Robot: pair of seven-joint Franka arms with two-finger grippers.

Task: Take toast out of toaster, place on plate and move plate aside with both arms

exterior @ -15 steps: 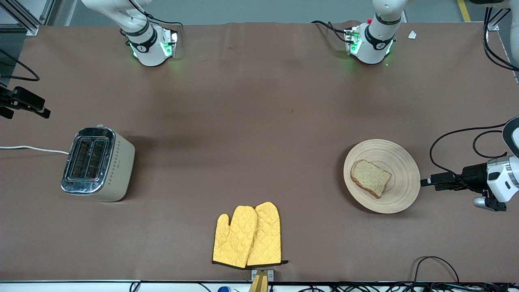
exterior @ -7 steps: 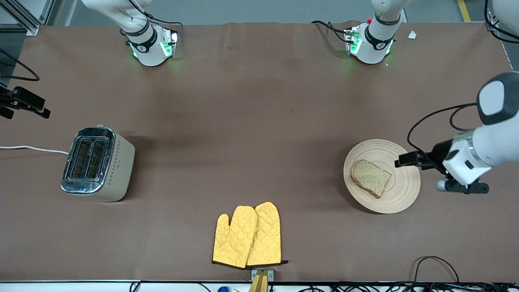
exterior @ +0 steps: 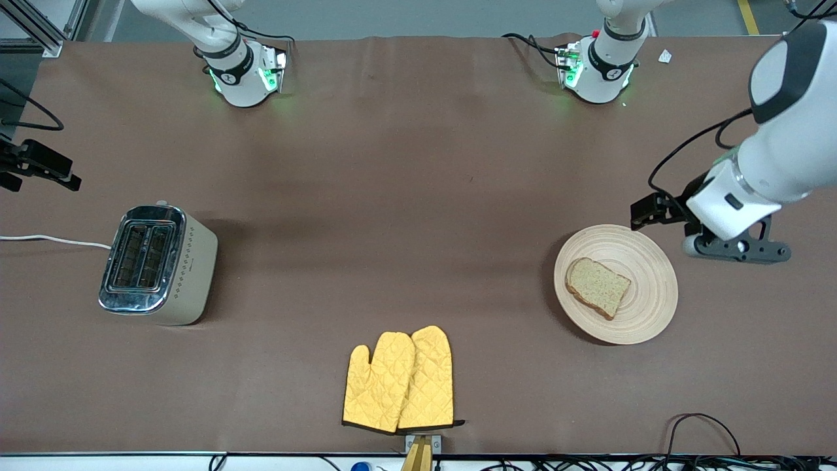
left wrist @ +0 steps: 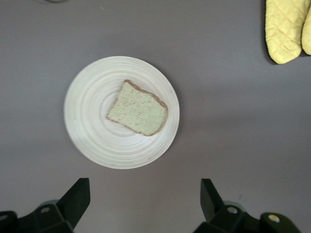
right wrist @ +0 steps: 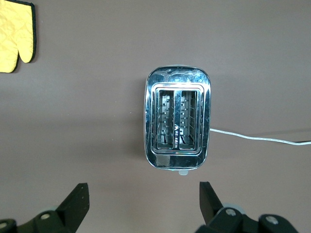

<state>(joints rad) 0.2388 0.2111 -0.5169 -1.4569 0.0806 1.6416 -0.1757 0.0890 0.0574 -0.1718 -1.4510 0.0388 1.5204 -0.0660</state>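
The toast (exterior: pixel 598 286) lies flat on the round beige plate (exterior: pixel 644 314) toward the left arm's end of the table. In the left wrist view the toast (left wrist: pixel 138 108) sits near the middle of the plate (left wrist: pixel 92 126). My left gripper (exterior: pixel 647 210) hangs open and empty in the air, over the table just off the plate's rim on the robots' side. Its fingertips (left wrist: pixel 81 187) stand wide apart with bare cloth between them. My right gripper (right wrist: pixel 142 189) is open and empty, high over the table beside the toaster (right wrist: pixel 178 124). The right arm waits.
A chrome toaster (exterior: pixel 157 261) with two empty slots stands toward the right arm's end, its white cord (exterior: pixel 52 240) running off the table. Two yellow oven mitts (exterior: pixel 400 379) lie near the front camera's edge. My right gripper (exterior: pixel 39 167) juts in beside the toaster's end.
My left gripper has left the plate's rim, risen and swung toward the robots' side. The toast, the plate and the right arm have not moved.
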